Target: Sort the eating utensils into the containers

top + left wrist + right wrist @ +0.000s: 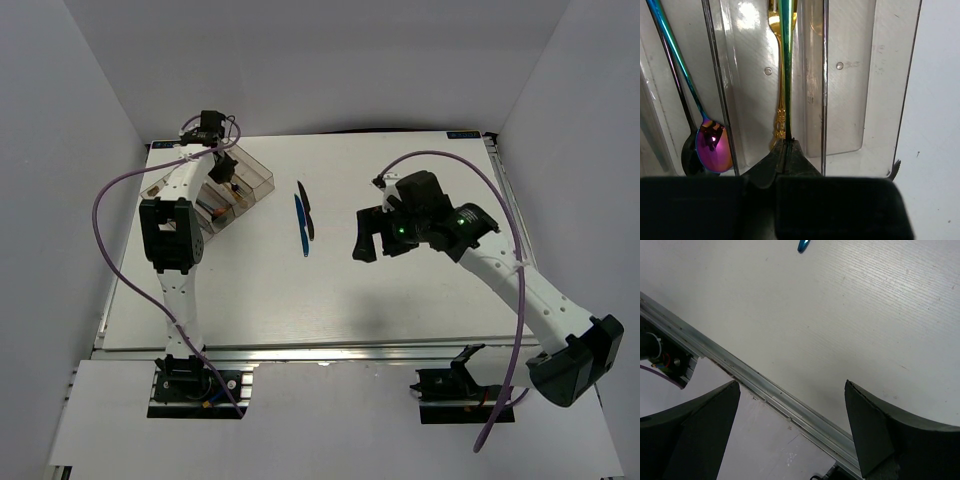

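Observation:
My left gripper (788, 142) is shut on a slim iridescent green utensil (786, 75). The utensil runs along a middle compartment of the clear organiser tray (860, 100), over a gold fork (778, 107). Its far end is out of view. In the compartment to the left lie an iridescent spoon (713, 145) and a black spoon (689, 157). From above, the left gripper (225, 172) sits over the tray (255, 178). A blue knife (300, 226) and a black knife (308, 210) lie side by side mid-table. My right gripper (364, 240) hovers open to their right, holding nothing.
The right wrist view looks past the wide-apart fingers (715, 410) at white tabletop and the metal rail (765, 385) along the table's near edge, with the blue knife's tip (804, 245) at the top. Grey walls close in the table.

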Robot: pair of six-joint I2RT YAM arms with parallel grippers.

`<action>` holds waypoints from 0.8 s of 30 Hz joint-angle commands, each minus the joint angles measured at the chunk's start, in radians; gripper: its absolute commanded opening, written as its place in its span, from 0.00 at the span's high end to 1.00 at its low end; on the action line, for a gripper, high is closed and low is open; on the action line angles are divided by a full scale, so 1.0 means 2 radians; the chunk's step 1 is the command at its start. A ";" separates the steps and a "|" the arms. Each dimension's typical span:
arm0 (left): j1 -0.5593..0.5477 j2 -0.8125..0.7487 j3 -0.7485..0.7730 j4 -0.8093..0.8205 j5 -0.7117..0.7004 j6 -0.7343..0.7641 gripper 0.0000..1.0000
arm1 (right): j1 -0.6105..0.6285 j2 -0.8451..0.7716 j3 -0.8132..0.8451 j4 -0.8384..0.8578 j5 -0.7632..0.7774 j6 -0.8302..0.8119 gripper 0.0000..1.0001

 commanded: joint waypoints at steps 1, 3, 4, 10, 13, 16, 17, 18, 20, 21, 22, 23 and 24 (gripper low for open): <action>0.003 -0.019 0.000 0.004 0.010 0.005 0.94 | -0.003 0.010 0.033 0.005 0.001 -0.008 0.11; 0.003 -0.025 -0.011 0.008 0.015 0.008 0.75 | -0.003 0.015 0.037 0.010 0.001 -0.007 0.11; 0.002 -0.029 -0.017 0.016 0.021 0.009 0.69 | -0.003 0.020 0.041 0.012 -0.001 -0.005 0.11; 0.003 -0.051 0.011 -0.007 0.018 0.022 0.42 | -0.004 0.045 0.060 0.021 -0.010 0.002 0.11; -0.005 -0.074 0.009 0.005 0.035 0.036 0.30 | -0.004 0.053 0.064 0.026 -0.009 0.005 0.11; -0.036 -0.089 -0.010 0.002 0.038 0.056 0.02 | -0.007 0.057 0.064 0.022 0.020 0.021 0.10; -0.068 -0.086 -0.002 -0.015 0.004 0.067 0.02 | -0.008 0.058 0.065 0.014 0.027 0.027 0.10; -0.086 -0.082 0.008 -0.053 -0.018 0.068 0.02 | -0.013 0.059 0.065 0.008 0.034 0.033 0.11; -0.138 -0.075 0.009 -0.076 -0.045 0.058 0.02 | -0.018 0.059 0.066 -0.012 0.053 0.051 0.11; -0.154 -0.076 0.002 -0.087 -0.069 0.049 0.02 | -0.023 0.058 0.064 -0.019 0.060 0.054 0.11; -0.182 -0.078 -0.025 -0.083 -0.074 0.042 0.02 | -0.024 0.056 0.062 -0.026 0.073 0.059 0.11; -0.192 -0.083 -0.039 -0.078 -0.077 0.035 0.02 | -0.026 0.055 0.059 -0.034 0.077 0.063 0.11; -0.201 -0.085 -0.052 -0.064 -0.075 0.031 0.02 | -0.028 0.049 0.047 -0.036 0.077 0.064 0.11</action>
